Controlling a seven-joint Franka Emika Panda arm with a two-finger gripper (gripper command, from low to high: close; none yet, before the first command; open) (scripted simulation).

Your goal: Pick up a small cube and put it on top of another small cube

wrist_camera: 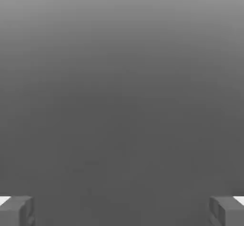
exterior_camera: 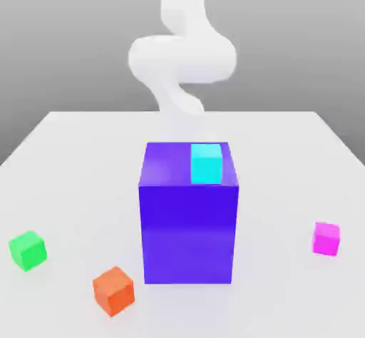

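1. Magenta cube: on the table, off to the exterior view's right of the big blue-purple block. Well apart from the block, not touching it. Upright, turned slightly, nothing on top.
2. Block is the landmark: upright on the table, near the middle of the exterior view, one side face toward the camera. Much bigger than any of the cubes.
3. Cyan cube: on top of the block, at the camera-side edge, toward the exterior view's right part of the top face. Nothing stacked on it.
4. Orange cube: on the table, just beside the block on the exterior view's left, closer to the camera than the block. Rotated, a vertical edge facing the camera. Apart from the block.
5. Green cube: also on the table, farther out to the exterior view's left of the block, past the orange one. Also rotated. Touches nothing but the table.
6. Arm: white, up behind the block, lower part pale against the tabletop.
7. Gripper: fingers wide apart in the hand view, plain grey between them, nothing held.
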